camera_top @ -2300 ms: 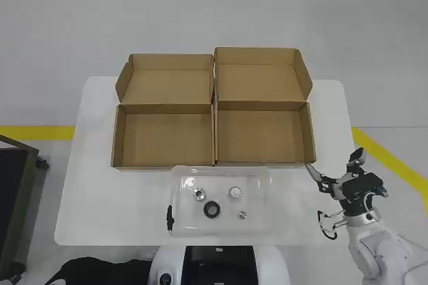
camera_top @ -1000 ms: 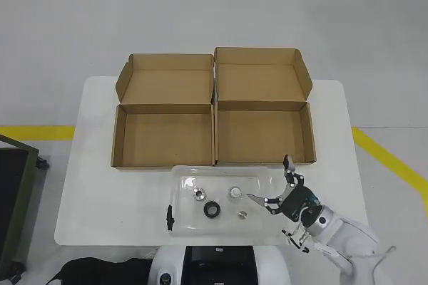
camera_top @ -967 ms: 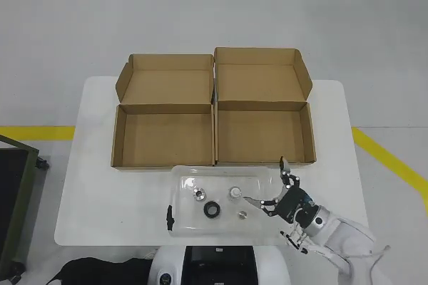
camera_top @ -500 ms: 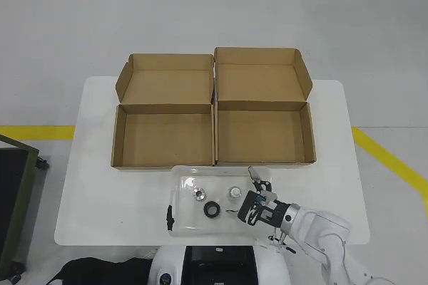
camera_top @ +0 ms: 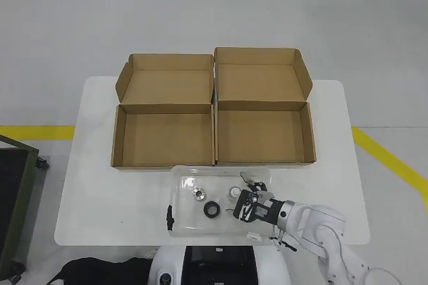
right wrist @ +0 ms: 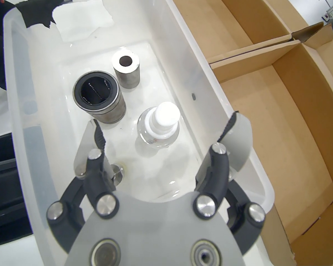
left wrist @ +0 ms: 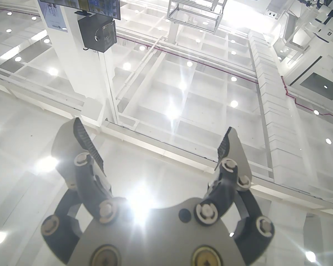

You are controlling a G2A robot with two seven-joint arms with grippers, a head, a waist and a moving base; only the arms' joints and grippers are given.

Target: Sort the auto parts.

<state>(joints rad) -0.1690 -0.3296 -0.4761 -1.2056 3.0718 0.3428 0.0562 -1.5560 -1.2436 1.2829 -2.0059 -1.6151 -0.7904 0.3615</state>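
- White surface (camera_top: 93, 185) carries the whole setup.
- Two open cardboard boxes sit side by side on the far half, walls touching and lids flapped back toward the far edge: the left box (camera_top: 162, 139) and the right box (camera_top: 260, 135).
- A clear bin (right wrist: 199, 64) sits at the near edge, roughly in the middle and just in front of where the two boxes meet. There's a scrap of black tape (right wrist: 41, 9) stuck on its left end.
- The right hand (right wrist: 164, 124) hangs over the right part of the bin with its fingers spread wide, not gripping anything. In its wrist view the white-capped part sits right between the two fingers, lower down on the bin floor.
- The left hand (left wrist: 153, 127) is pointed up at a ceiling (left wrist: 183, 84) full of lights, with its fingers wide too.
- All the parts are in the bin. The biggest is the black-rimmed bearing (right wrist: 98, 98), standing upright near the middle of the bin on the near side.
- A grey metal sleeve (right wrist: 126, 70) stands upright just beside the bearing, a bit further left and far.
- The white-capped part (right wrist: 162, 124) stands on a clear round base, right of those two.
- The small metal piece (right wrist: 117, 173) is tucked right against the hand's near-side finger, so I can't really make out its shape.
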